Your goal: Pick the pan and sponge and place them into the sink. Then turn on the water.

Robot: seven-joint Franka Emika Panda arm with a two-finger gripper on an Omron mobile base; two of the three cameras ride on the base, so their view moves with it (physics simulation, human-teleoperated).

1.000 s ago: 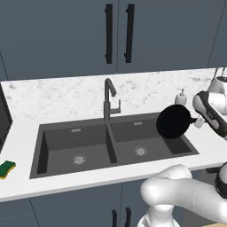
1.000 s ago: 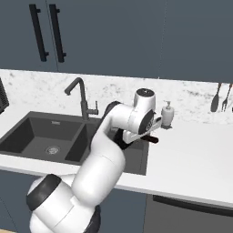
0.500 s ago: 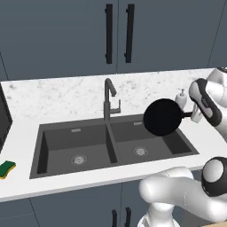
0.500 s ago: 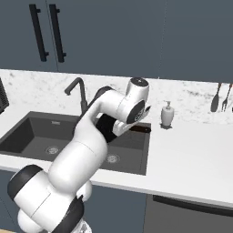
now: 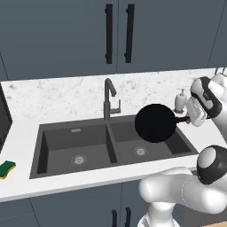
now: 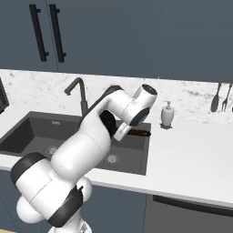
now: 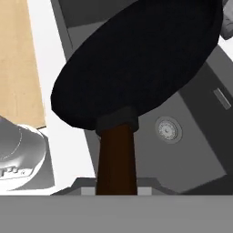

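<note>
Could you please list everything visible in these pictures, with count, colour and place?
pan: one, black with a dark brown handle, held in the air over the right basin
sink: one, dark grey, two basins, set in the counter
faucet: one, dark grey, behind the divider; no water visible
sponge: one, green over yellow, on the counter left of the sink
soap dispenser: one, white, on the counter right of the faucet
utensils: at least two, dark, hanging on the wall at far right
counter: one, plain white
cabinets: dark blue-grey with black handles, above the counter
pincer: one, shut on the pan's handle
</note>
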